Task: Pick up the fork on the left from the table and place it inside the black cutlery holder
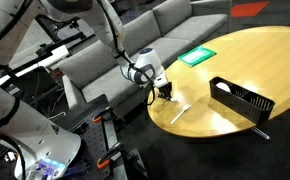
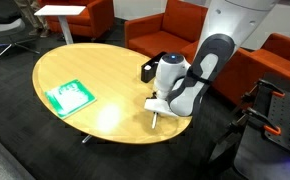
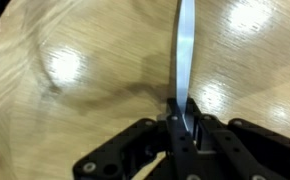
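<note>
Gripping one end of the fork [image 3: 185, 55], my claw [image 3: 183, 118] is closed, its dark fingers [image 3: 198, 130] pressed on either side of the slim whitish handle in the wrist view. The rest of the fork runs straight out ahead of the claw, over the pale, glossy wood of the surface [image 3: 85, 70]. I cannot tell whether the fork is lifted or rests on the wood.

In an exterior view the claw [image 1: 165, 93] hangs low and points down, right at the rim of the round surface [image 1: 235, 50]. Just beside the claw, toward the middle of the wood, a second whitish utensil [image 1: 180, 108] lies flat, apart from the fingers. Beyond it on the same side, well apart from the claw, the black cutlery holder [image 1: 240, 100] stands near the rim, long and low. A green sheet [image 1: 197, 57] lies flat, also well apart from the claw. A grey sofa [image 1: 135, 40] stands past the surface.

In an exterior view the fork [image 2: 154, 118] shows as a small white strip just under the claw [image 2: 157, 104]. My arm [image 2: 195, 75] hides most of the holder [image 2: 147, 70]. Orange armchairs [image 2: 175, 25] stand behind.
</note>
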